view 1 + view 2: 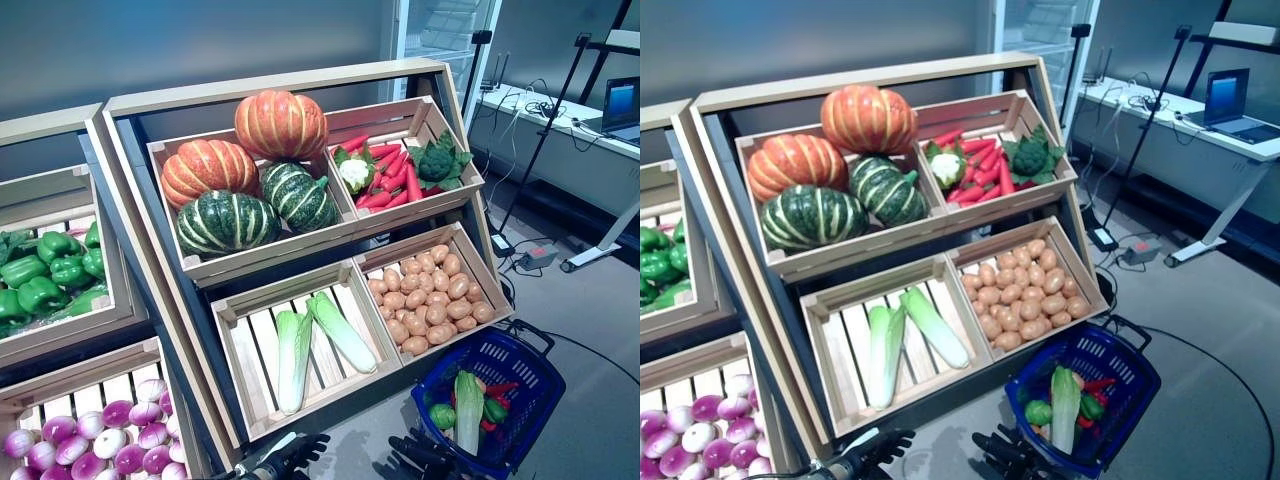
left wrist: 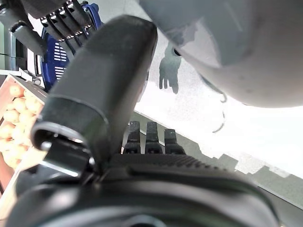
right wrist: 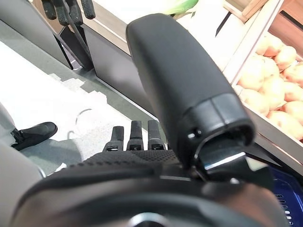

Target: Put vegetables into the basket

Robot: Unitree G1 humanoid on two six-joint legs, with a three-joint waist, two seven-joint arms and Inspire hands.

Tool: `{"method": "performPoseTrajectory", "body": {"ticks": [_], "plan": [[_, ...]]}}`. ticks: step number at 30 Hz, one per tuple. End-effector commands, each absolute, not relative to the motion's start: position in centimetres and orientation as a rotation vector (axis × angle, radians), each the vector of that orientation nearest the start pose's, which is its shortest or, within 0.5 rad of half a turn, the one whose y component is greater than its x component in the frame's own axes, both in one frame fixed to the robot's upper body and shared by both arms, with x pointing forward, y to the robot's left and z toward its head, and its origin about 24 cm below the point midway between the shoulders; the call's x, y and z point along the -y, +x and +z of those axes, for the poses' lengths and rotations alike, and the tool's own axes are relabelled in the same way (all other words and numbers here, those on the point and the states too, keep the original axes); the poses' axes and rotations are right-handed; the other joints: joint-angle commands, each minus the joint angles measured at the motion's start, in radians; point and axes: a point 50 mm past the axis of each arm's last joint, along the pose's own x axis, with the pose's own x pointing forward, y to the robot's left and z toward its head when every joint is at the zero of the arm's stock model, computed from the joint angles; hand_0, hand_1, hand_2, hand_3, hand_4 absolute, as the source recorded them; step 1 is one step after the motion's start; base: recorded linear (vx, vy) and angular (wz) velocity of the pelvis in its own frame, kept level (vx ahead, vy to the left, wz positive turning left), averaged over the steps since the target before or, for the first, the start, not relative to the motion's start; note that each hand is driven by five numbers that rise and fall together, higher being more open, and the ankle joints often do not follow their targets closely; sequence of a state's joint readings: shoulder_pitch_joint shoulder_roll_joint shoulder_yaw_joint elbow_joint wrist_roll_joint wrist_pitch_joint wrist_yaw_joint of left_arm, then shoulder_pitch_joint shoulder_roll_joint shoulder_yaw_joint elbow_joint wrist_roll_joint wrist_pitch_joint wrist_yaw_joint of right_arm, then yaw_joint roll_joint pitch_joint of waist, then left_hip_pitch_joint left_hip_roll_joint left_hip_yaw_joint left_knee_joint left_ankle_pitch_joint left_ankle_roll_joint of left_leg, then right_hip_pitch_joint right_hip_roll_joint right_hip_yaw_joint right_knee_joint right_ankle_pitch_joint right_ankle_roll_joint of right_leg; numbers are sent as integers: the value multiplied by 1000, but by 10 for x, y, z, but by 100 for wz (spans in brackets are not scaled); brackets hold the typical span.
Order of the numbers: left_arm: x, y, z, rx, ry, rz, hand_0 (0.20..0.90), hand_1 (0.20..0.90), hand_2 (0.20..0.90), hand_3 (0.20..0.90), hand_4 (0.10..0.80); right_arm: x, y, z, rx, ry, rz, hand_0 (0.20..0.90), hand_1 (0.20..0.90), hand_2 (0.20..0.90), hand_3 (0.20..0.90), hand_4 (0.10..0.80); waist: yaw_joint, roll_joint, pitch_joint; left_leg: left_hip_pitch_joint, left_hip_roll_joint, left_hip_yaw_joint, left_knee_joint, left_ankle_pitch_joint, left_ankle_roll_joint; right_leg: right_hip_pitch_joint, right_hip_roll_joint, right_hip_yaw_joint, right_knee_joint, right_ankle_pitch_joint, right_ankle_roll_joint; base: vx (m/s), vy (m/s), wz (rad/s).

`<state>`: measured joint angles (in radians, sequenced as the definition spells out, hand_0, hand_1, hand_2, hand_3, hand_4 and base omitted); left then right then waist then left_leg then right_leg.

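The blue basket (image 1: 525, 365) stands on the floor at the lower right, in front of the stand. In it lie a pale green cabbage (image 1: 468, 410), a green pepper (image 1: 443, 416) and red chillies (image 1: 500, 388). My left hand (image 1: 300, 452) hangs low in front of the stand's lower crates, fingers straight, empty. My right hand (image 1: 415, 452) is just left of the basket's rim, fingers straight, empty. The left wrist view shows my left thumb (image 2: 99, 94) straight over the floor. The right wrist view shows my right thumb (image 3: 184, 90) straight.
A slanted wooden stand (image 1: 300, 90) with vegetable crates fills the middle and left. Its potato crate (image 1: 430, 290) sits right above the basket. A desk with a laptop (image 1: 625, 110) stands at the far right, with cables and a power strip (image 1: 535, 258) on the floor.
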<state>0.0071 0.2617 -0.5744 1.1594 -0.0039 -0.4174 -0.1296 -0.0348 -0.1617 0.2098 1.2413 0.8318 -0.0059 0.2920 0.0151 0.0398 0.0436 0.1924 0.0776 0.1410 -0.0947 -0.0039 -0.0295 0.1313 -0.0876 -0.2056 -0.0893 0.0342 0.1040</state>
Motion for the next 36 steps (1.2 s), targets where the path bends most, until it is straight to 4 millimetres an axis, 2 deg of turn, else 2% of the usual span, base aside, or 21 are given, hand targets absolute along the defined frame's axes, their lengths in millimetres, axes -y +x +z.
{"method": "performPoseTrajectory", "body": {"ticks": [1, 12, 21, 25, 27, 28, 29, 30, 32, 33, 35, 36], "plan": [[-136, 143, -140, -698, 341, -601, 900, 900, 900, 900, 800, 158, 120, -162, -1079, 645, -90, 900, 900, 900, 900, 800, -17, -41, 30, -3, -30, 25, 7, -73, 16, 56, -6, -16, 2, -56, -18, 0, 0, 0], [-133, 145, -137, -674, 321, -642, 900, 900, 900, 900, 800, 159, 121, -162, -1084, 633, -93, 900, 900, 900, 900, 800, -16, -42, 33, -2, -30, 22, 7, -73, 16, 57, -3, -15, 2, -56, -19, 0, 0, 0], [-123, 158, -116, -532, 45, -783, 900, 900, 900, 900, 800, 166, 123, -161, -1095, 604, -94, 900, 900, 900, 900, 800, -17, -35, 40, -2, -28, 29, 7, -72, 14, 56, -4, -15, 2, -53, -19, 0, 0, 0], [-123, 166, -105, -438, 21, -800, 900, 900, 900, 900, 800, 168, 125, -161, -1101, 596, -92, 900, 900, 900, 900, 800, -16, -31, 41, -2, -28, 28, 7, -71, 12, 55, -5, -18, 2, -53, -18, 0, 0, 0], [-123, 181, -87, -300, -1, -799, 900, 900, 900, 900, 800, 170, 125, -161, -1103, 595, -100, 900, 900, 900, 900, 800, -11, -28, 43, -5, -29, 24, 7, -71, 10, 56, -6, -21, 2, -53, -19, 0, 0, 0], [-123, 182, -86, -295, -4, -798, 900, 900, 900, 900, 800, 170, 125, -161, -1103, 595, -100, 900, 900, 900, 900, 800, -11, -28, 43, -5, -29, 24, 7, -71, 10, 56, -6, -22, 2, -53, -19, 0, 0, 0], [-123, 193, -70, -207, -37, -796, 900, 900, 900, 900, 800, 171, 126, -160, -1100, 597, -105, 900, 900, 900, 900, 800, -6, -27, 45, -6, -29, 22, 7, -71, 9, 55, -8, -24, 2, -54, -19, 0, 0, 0], [-123, 197, -65, -185, -47, -795, 900, 900, 900, 900, 800, 171, 126, -160, -1099, 598, -107, 900, 900, 900, 900, 800, -5, -27, 46, -6, -29, 21, 7, -71, 9, 55, -8, -25, 2, -54, -19, 0, 0, 0], [-125, 214, -35, -61, -102, -769, 900, 900, 900, 900, 800, 173, 127, -159, -1092, 606, -125, 900, 900, 900, 900, 800, 7, -25, 49, -8, -29, 16, 7, -72, 10, 57, -10, -30, 2, -54, -20, -4, 1, 2], [-126, 216, -32, -47, -102, -758, 900, 900, 900, 900, 800, 173, 127, -159, -1092, 607, -126, 900, 900, 900, 900, 800, 8, -25, 49, -8, -29, 15, 7, -72, 10, 57, -10, -31, 2, -54, -20, -3, -1, 3], [-131, 226, -16, 16, -111, -667, 900, 900, 900, 900, 800, 173, 127, -160, -1090, 617, -141, 900, 900, 900, 900, 800, 17, -26, 48, -8, -29, 10, 7, -73, 11, 59, -11, -36, 2, -55, -21, 4, -6, 7], [-138, 232, -6, 63, -108, -569, 900, 900, 900, 900, 800, 172, 125, -160, -1089, 629, -156, 900, 900, 900, 900, 800, 27, -28, 47, -8, -30, 3, 7, -73, 11, 62, -13, -43, 2, -57, -23, 10, -11, 11]]}}
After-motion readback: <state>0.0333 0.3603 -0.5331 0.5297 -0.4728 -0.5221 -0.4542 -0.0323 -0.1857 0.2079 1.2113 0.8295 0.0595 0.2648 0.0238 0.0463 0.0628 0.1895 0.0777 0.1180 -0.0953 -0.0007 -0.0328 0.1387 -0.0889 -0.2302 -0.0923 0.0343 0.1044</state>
